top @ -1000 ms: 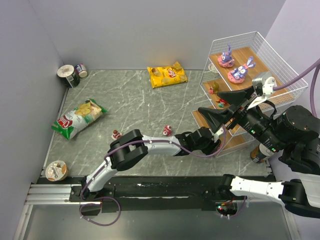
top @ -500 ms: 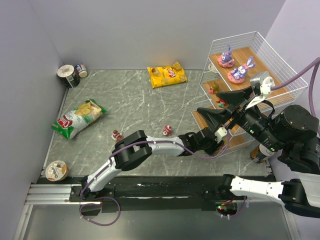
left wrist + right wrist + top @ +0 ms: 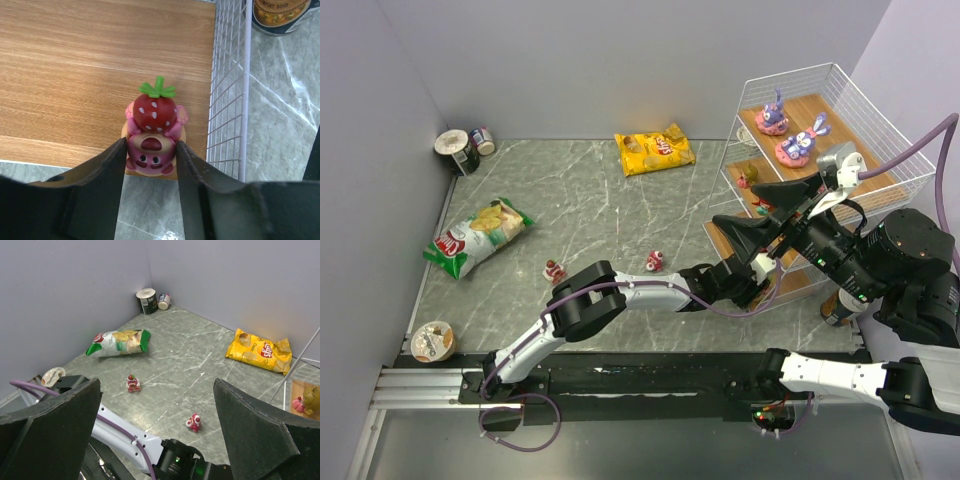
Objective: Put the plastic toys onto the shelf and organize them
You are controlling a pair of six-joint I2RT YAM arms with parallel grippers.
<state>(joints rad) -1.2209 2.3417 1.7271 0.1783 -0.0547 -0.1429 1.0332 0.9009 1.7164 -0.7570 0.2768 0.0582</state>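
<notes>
Evidently the left hand [image 3: 151, 146] is pinching the toy [image 3: 154, 117] to seat it on the shelf [image 3: 75, 75], by the right edge of the counter [image 3: 282, 130].

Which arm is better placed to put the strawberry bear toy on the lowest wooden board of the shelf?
Left. The left hand grips the strawberry bear toy at the edge of the board. The right hand is open, empty, raised above the table.

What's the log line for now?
left gripper: shut on strawberry toy at shelf board edge | right gripper: open, empty | table: two toys
</notes>
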